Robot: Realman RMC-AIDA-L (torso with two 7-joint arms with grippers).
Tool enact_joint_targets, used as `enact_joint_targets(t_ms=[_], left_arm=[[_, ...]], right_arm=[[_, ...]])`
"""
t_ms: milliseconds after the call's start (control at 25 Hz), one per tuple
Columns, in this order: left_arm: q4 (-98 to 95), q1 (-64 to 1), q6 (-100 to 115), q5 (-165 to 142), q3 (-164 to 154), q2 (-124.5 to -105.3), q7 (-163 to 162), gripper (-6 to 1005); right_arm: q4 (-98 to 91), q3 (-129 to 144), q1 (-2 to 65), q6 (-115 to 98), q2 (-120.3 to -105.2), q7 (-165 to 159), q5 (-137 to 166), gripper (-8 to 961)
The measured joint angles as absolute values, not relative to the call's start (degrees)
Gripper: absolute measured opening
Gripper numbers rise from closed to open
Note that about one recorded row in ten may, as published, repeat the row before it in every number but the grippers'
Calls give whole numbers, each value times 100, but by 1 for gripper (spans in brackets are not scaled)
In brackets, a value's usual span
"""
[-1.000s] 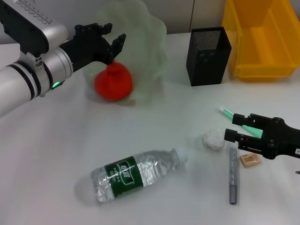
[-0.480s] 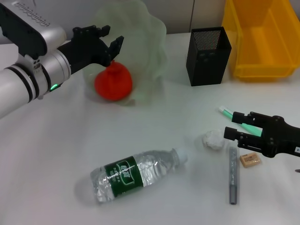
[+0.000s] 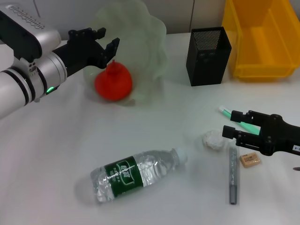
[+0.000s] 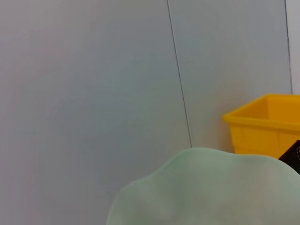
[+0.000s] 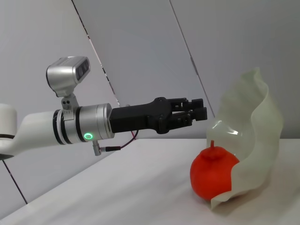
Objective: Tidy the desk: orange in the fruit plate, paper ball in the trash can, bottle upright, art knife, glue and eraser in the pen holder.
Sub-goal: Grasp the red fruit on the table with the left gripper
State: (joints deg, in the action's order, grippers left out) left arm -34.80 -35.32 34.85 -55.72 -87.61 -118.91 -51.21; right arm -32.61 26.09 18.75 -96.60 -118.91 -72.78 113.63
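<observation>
The orange [image 3: 113, 82] lies in the front part of the pale-green fruit plate [image 3: 143, 42]. My left gripper [image 3: 108, 40] hovers open just above and left of it, holding nothing. The right wrist view shows the same left gripper [image 5: 194, 110], orange [image 5: 213, 174] and fruit plate [image 5: 255, 117]. My right gripper [image 3: 229, 123] stands open just right of the paper ball [image 3: 213, 139]. The green-and-white glue [image 3: 230, 114] is partly hidden behind it. The eraser [image 3: 250, 160] and the grey art knife [image 3: 233, 176] lie below it. The bottle [image 3: 133, 174] lies on its side.
The black mesh pen holder [image 3: 208, 55] stands at the back, with the yellow trash can [image 3: 262, 42] to its right. The left wrist view shows only the fruit plate's rim [image 4: 211, 187], the trash can [image 4: 262, 124], a corner of the pen holder and a grey wall.
My left gripper has drawn back a little to the left and down. My right gripper has crept slightly left toward the paper ball.
</observation>
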Motion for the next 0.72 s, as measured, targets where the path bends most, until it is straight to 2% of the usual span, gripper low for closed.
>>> enact_joint_targets(t_ms=[280,720], left_arm=[[-3548,-3448,3477,-5572,-8776,-11886,-5234,397],[-3486,-3740,3058,-5573,-8765,-11913,-5340,396]], right_arm=[[-3260,2611,1928,-9650,-11885,-7279,11380,663],[-3261,2619,2008,-9586,-11882,-7277,11452,663]])
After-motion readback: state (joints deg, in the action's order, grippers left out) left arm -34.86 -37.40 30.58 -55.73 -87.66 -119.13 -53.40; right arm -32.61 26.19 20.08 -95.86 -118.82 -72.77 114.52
